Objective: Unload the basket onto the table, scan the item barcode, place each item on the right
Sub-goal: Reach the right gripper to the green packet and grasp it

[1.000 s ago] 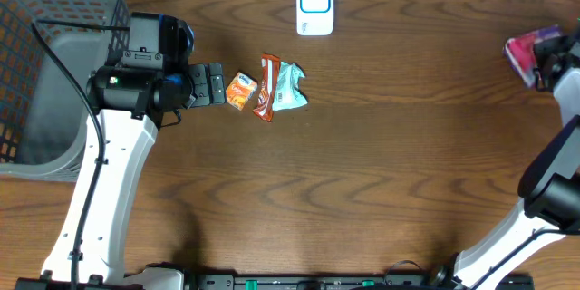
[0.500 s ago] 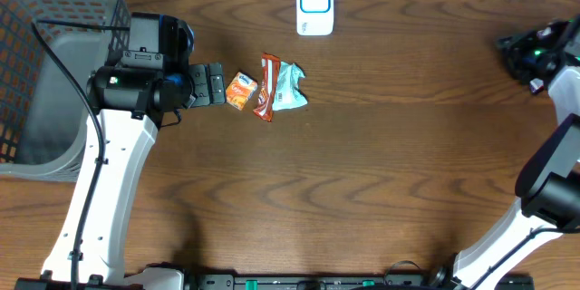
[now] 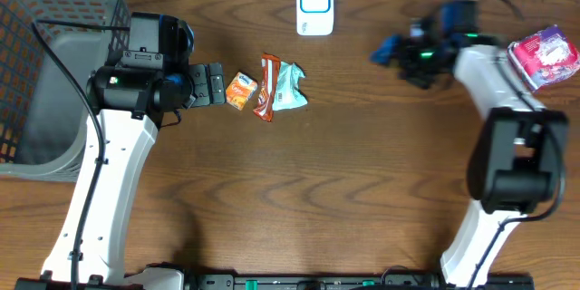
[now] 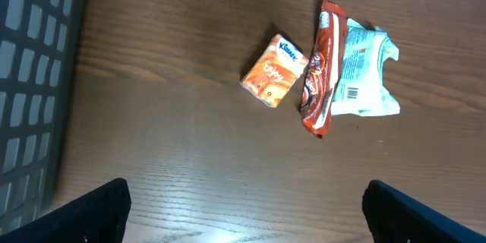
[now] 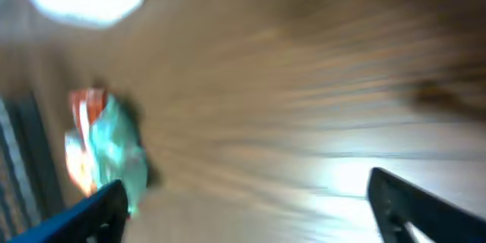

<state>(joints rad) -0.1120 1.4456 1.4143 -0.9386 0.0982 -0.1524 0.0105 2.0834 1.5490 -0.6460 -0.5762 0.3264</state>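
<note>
The white scanner (image 3: 314, 4) lies at the table's far edge. Left of centre lie an orange tissue pack (image 3: 240, 91), a red snack bar (image 3: 265, 87) and a teal packet (image 3: 290, 87). A pink packet (image 3: 542, 54) rests at the far right. My left gripper (image 3: 210, 84) is open, just left of the orange pack (image 4: 275, 71), with bare wood between its fingers (image 4: 99, 213). My right gripper (image 3: 391, 53) is open and empty, right of the scanner. Its wrist view is motion-blurred, showing the teal packet (image 5: 114, 152) far left.
A grey mesh basket (image 3: 45, 63) stands at the table's left end, its wall filling the left edge of the left wrist view (image 4: 30, 83). Bare wooden tabletop lies between the teal packet and the right gripper and along the near side.
The right arm swung left from the table's right edge toward the scanner. Its jaws opened and the pink packet now lies on the table at the right. The left arm stayed still.
</note>
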